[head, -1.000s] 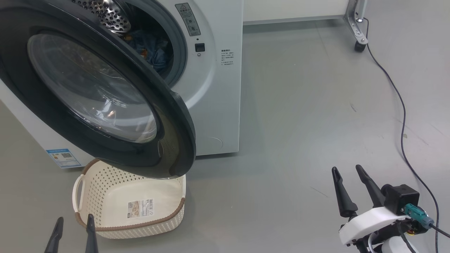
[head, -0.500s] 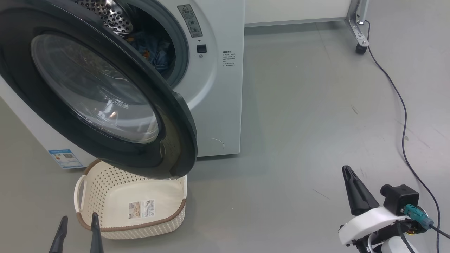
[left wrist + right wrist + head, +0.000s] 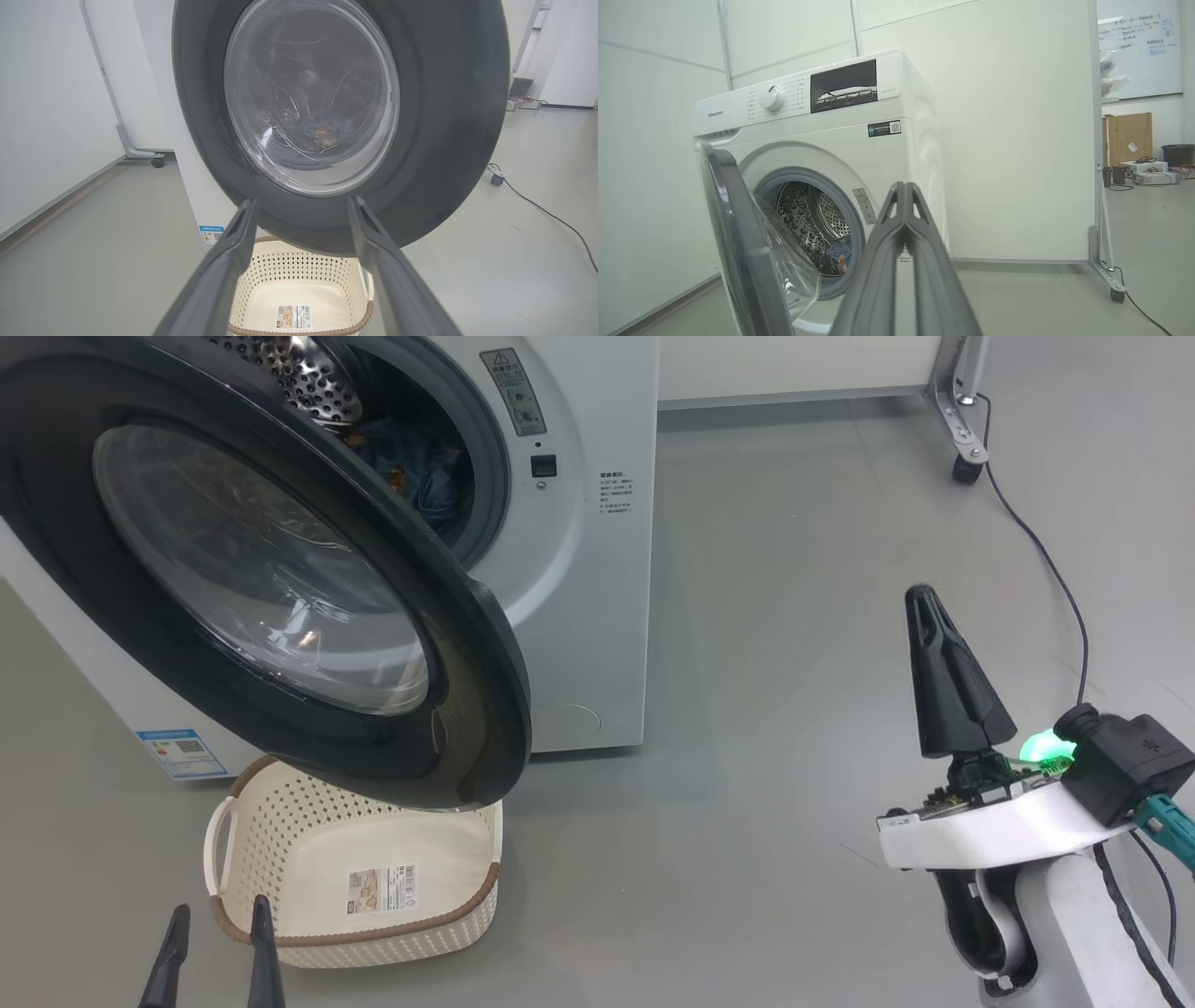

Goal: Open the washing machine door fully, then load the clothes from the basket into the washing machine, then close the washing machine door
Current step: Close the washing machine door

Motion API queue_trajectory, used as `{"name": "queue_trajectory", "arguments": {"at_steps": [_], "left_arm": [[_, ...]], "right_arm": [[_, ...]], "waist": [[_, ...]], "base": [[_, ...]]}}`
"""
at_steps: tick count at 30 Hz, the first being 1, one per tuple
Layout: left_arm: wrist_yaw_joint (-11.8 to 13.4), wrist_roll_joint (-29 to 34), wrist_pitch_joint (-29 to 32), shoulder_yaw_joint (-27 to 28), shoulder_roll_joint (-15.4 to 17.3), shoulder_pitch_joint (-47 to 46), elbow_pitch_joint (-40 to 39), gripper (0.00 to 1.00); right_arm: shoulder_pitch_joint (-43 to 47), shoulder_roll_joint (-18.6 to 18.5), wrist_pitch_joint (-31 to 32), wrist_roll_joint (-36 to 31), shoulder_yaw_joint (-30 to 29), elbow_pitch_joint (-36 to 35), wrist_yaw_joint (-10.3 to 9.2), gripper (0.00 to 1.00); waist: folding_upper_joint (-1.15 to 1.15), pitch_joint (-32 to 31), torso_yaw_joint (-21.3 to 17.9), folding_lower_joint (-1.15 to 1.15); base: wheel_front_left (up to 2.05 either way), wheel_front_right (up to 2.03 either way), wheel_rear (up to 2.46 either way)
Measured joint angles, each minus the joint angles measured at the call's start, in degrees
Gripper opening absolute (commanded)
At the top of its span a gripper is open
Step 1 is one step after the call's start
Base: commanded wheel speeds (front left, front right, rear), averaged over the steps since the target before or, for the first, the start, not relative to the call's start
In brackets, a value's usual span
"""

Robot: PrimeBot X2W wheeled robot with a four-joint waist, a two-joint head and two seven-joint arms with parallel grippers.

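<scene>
The white washing machine (image 3: 579, 569) stands at the upper left, and its black-rimmed washing machine door (image 3: 280, 588) swings out over the basket (image 3: 373, 915). Blue clothes (image 3: 425, 476) lie inside the steel drum. The cream basket holds nothing but a label. My left gripper (image 3: 219, 905) is open at the basket's near rim. In the left wrist view the left gripper (image 3: 303, 203) faces the door (image 3: 444, 116) glass above the basket (image 3: 299, 280). My right gripper (image 3: 920, 602) is shut on nothing, raised over bare floor to the machine's right. In the right wrist view the right gripper (image 3: 903, 186) points at the machine (image 3: 887, 154).
A dark cable (image 3: 1055, 588) snakes across the grey floor at the right, running from a wheeled metal frame leg (image 3: 966, 439). A white partition wall (image 3: 1017, 140) stands behind the machine. A cardboard box (image 3: 1129, 135) and equipment sit far to the right.
My right gripper's fingers have closed together, and the arm has lifted up the view. The left gripper stays open; the head camera has shifted slightly.
</scene>
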Motion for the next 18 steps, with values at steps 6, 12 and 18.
{"name": "queue_trajectory", "arguments": {"at_steps": [6,12,18], "left_arm": [[-0.8,0.5,0.0,-0.2,-0.5,-0.1,-0.6,1.00],[-1.5,0.6,0.0,-0.9,-1.3,-0.2,-1.0,1.00],[-2.1,1.1,0.0,-2.0,-1.7,-0.8,-1.3,1.00]], "right_arm": [[-3.1,-3.6,-0.1,-0.1,10.1,-7.2,0.00,0.00],[-4.8,-6.8,-0.1,-0.5,15.7,-8.4,0.00,0.00],[-5.2,-9.4,-0.1,-0.5,21.2,-7.6,0.00,0.00]], "waist": [[0.00,0.2,1.9,0.00],[0.00,0.7,4.3,0.00],[0.00,1.5,7.4,0.00]], "base": [[0.00,0.00,0.00],[0.00,0.00,0.00],[0.00,0.00,0.00]]}}
